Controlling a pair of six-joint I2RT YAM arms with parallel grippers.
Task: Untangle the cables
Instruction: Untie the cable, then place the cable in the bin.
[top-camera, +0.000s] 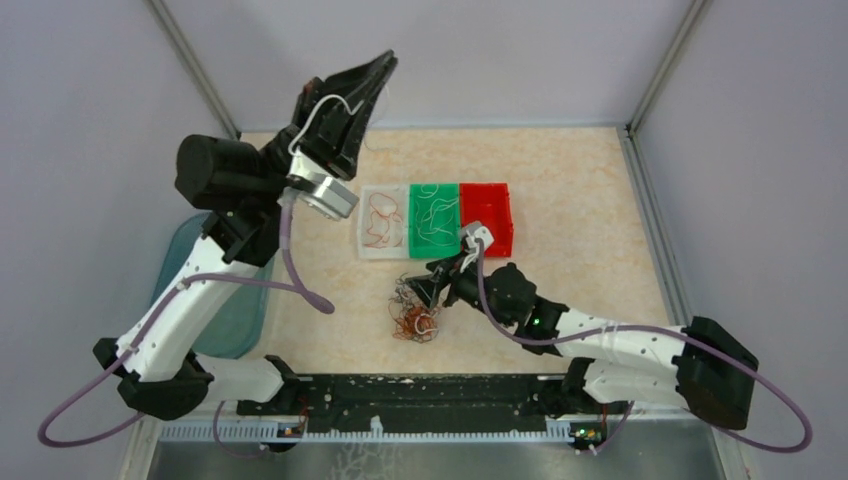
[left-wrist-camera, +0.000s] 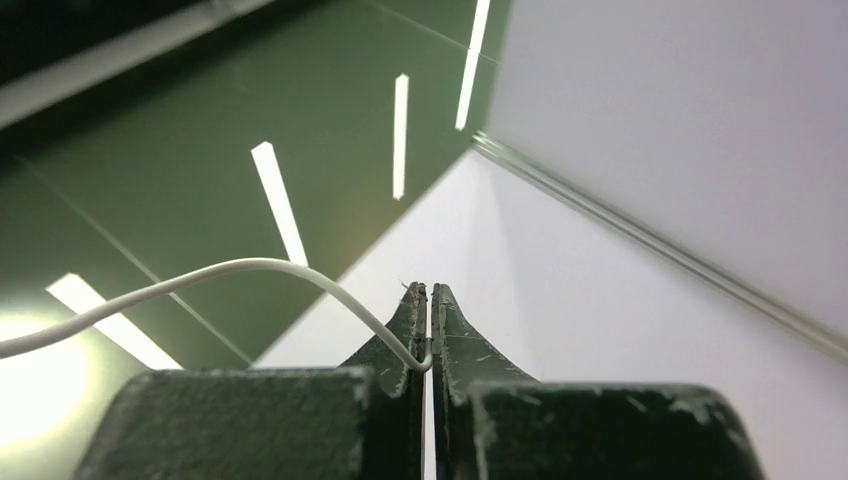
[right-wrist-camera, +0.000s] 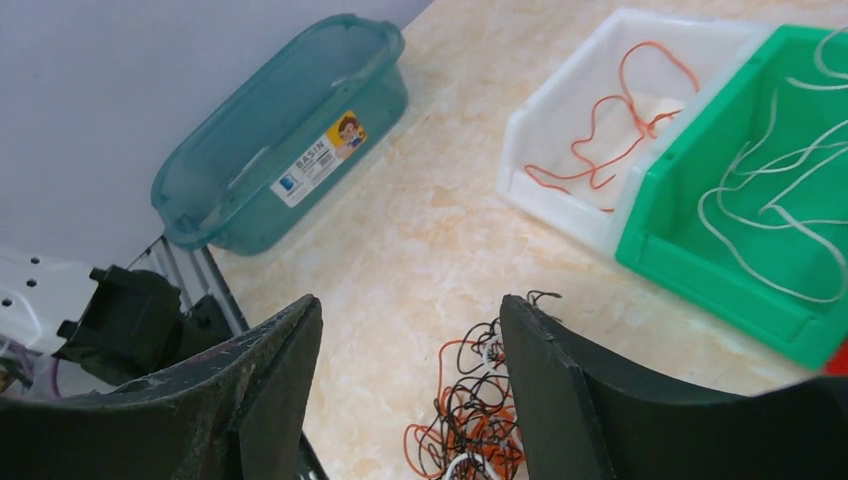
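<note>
A tangle of orange, black and white cables (top-camera: 415, 315) lies on the table in front of the bins; it also shows in the right wrist view (right-wrist-camera: 478, 415). My right gripper (top-camera: 425, 290) is open and empty, hovering well above the tangle's far edge, its fingers (right-wrist-camera: 270, 370) spread wide. My left gripper (top-camera: 372, 75) is raised high at the back left, pointing up, and is shut on a white cable (left-wrist-camera: 250, 268) that curls away to the left (top-camera: 322, 108).
Three bins stand at mid table: a white bin (top-camera: 380, 222) with orange cables, a green bin (top-camera: 434, 218) with white cables, a red bin (top-camera: 490, 212). A teal basin (top-camera: 235, 310) sits at the left edge under the left arm.
</note>
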